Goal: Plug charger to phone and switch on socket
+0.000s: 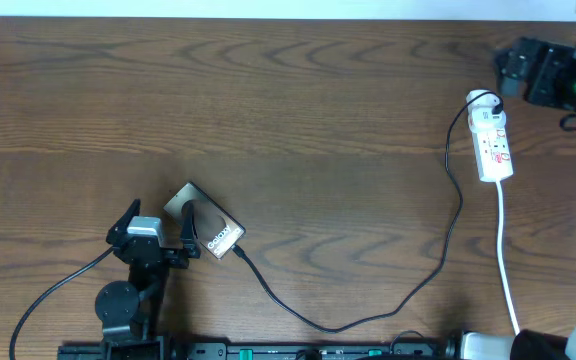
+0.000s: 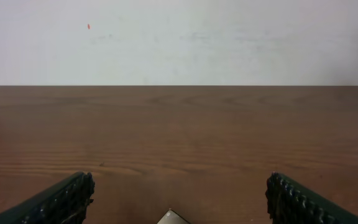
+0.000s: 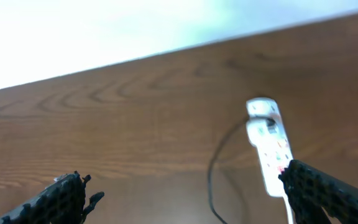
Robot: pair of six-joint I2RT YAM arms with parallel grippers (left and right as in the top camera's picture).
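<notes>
Wood-grain table (image 1: 298,90) fills the overhead view. The phone (image 1: 211,226) lies face up and turned diagonally at lower left of centre. The left gripper (image 1: 158,217) sits at the phone's left side with its jaws spread wide and grasping nothing; the right-hand finger overlaps the phone's left part. The charger (image 1: 338,327) meets the phone's lower-right end, dips toward the bottom edge, then climbs to the right and ends in a dark plug at the top of the socket (image 1: 494,143). I cannot tell whether the tip is fully seated in the phone. The socket lies lengthwise at upper right, its white cord (image 1: 509,280) trailing down to the bottom edge. The right gripper (image 1: 508,68) is just beside the socket's upper end, in the top right corner. From the left wrist, two dark fingers (image 2: 61,202) stand far apart at the lower corners, with bare wood between them and a pale wall (image 2: 179,37) behind. One corner of the phone (image 2: 171,218) peeks in at bottom centre. The right wrist view is blurred. Its fingers (image 3: 328,193) are likewise released and wide apart, empty. The socket (image 3: 269,143) lies ahead toward the right finger, the charger (image 3: 211,183) curving down at its left.
</notes>
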